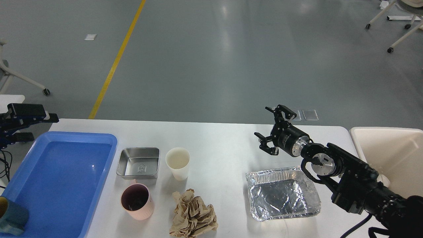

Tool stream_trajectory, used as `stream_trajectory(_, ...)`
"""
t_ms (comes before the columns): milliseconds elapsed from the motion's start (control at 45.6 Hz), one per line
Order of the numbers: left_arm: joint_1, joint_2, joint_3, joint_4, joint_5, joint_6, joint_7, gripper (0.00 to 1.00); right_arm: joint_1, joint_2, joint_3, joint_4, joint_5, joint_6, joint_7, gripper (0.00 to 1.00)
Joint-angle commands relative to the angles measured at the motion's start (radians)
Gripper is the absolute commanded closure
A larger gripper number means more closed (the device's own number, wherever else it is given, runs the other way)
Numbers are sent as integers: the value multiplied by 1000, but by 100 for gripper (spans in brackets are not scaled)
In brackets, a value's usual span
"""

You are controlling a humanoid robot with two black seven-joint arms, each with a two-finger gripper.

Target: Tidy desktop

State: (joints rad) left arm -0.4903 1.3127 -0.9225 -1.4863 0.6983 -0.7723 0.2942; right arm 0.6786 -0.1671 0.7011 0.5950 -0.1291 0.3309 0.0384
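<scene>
The large smooth white rectangular counter (218, 138) with rounded corners fills the lower half of the head view, its near edge cut off by the frame. On its left part lies a glossy blue plastic tray (39, 211) with a raised rim; in the tray's near left corner a teal cup (13, 220) is half cut off. Just right of the tray sits a small brushed-steel rectangular pan (138, 162), and beside that an upright cream paper cup (177, 163). Nearer the viewer stands a ribbed pink cup (137, 201) with a dark inside, and next to it a crumpled wad of brown paper (193, 215), creased and irregular. Right of centre lies a crinkled aluminium foil tray (283, 193), its walls dented. The strip of counter between the paper cup and the foil tray is bare, as is the far band along the back edge.

The right end effector (273, 130) hovers above the counter just behind the foil tray, its two black fingers spread apart and holding nothing. The left end effector (23, 125) sits at the far left corner, beyond the blue tray; its fingers stand apart, empty, and the arm behind it is out of frame. A cream-coloured plastic bin (390, 145) adjoins the counter's right end, partly hidden by the right arm. Beyond lies a grey polished floor (211, 59) with a yellow line (115, 62).
</scene>
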Motion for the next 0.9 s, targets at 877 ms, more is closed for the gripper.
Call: stream_trajectory(877, 32, -142, 17, 133, 151, 283, -72, 2, 13, 46, 1, -14, -1, -19, 0, 0)
